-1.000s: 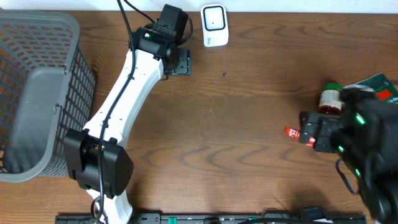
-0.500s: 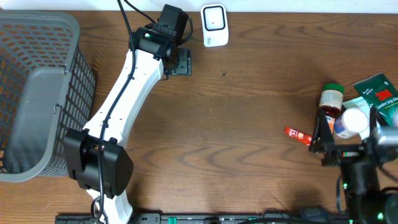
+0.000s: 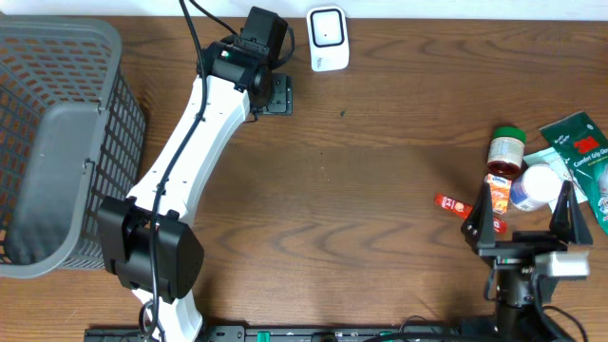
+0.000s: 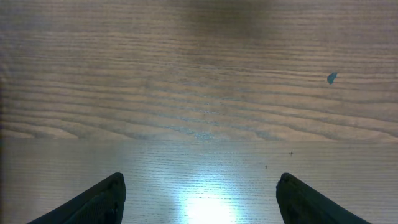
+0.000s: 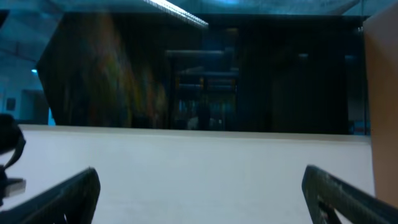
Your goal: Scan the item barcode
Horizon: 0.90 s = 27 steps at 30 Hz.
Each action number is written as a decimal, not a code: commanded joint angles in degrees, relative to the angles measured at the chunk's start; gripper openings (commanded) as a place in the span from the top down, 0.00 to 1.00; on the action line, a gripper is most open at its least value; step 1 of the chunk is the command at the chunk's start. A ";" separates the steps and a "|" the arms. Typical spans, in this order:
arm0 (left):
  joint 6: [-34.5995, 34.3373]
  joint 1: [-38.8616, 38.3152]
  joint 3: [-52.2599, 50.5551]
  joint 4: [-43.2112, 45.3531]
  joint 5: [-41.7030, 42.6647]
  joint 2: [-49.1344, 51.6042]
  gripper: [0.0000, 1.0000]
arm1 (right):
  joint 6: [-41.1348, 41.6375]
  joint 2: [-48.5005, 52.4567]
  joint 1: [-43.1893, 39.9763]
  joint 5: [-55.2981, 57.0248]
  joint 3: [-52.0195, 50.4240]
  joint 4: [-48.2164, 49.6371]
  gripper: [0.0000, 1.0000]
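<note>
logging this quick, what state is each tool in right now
left tool: open, holding nothing
right tool: open, holding nothing

brown wood-grain table, white strip behind, bright glare

i see a wooden table with clear grain, smooth enough to throw back a bright glare under my left wrist camera. the basket looks like matt grey plastic mesh, the scanner smooth white plastic, the green packet shiny film.
</note>
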 commanded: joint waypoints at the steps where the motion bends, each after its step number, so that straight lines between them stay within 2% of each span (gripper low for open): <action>1: 0.31 0.15 0.15 -0.17 0.04 -0.74 0.23 | -1.03 -1.88 -1.11 -2.78 -4.44 5.03 0.01; 5: 0.31 0.15 0.15 -0.15 0.02 -0.74 0.22 | -0.98 -1.88 -2.03 -4.35 -8.76 10.29 0.01; 12: 0.31 0.15 0.15 -0.15 0.02 -0.74 0.22 | -0.85 -1.88 -2.62 -4.98 -13.79 9.38 0.01; 17: 0.31 0.15 0.15 -0.15 0.02 -0.74 0.22 | -0.83 -1.88 -2.62 -5.49 -13.79 0.39 0.01; 23: 0.31 0.15 0.15 -0.15 0.02 -0.74 0.23 | -0.83 -1.88 -2.62 -5.46 -13.79 -19.21 0.01; 27: 0.31 0.15 0.15 -0.15 0.04 -0.74 0.23 | -0.87 -1.88 -2.62 -5.31 -13.79 -24.50 0.01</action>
